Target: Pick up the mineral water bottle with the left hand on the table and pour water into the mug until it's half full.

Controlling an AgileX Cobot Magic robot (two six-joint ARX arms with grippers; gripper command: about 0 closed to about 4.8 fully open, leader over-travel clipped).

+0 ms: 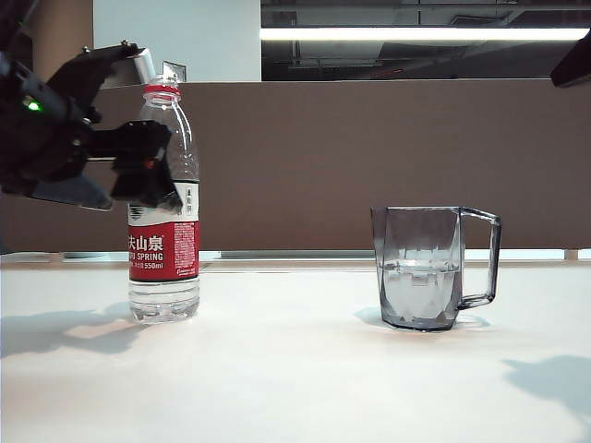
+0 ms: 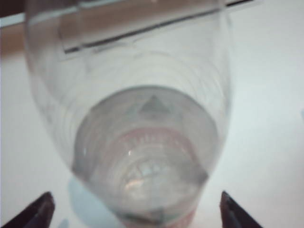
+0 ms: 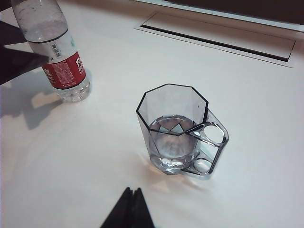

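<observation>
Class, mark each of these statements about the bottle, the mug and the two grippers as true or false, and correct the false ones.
1. The clear plastic mineral water bottle with the red-and-white label lies on its side. False: it stands upright on the white table.
2. The smoky-grey faceted plastic mug holds water. True.
3. The bottle has its cap on. False: its red-ringed neck is open.
4. The left gripper is at the bottle's upper part, with its fingertips set wide apart. True.
5. The right gripper is closed on the mug's handle. False: its fingers are together, clear of the mug.
</observation>
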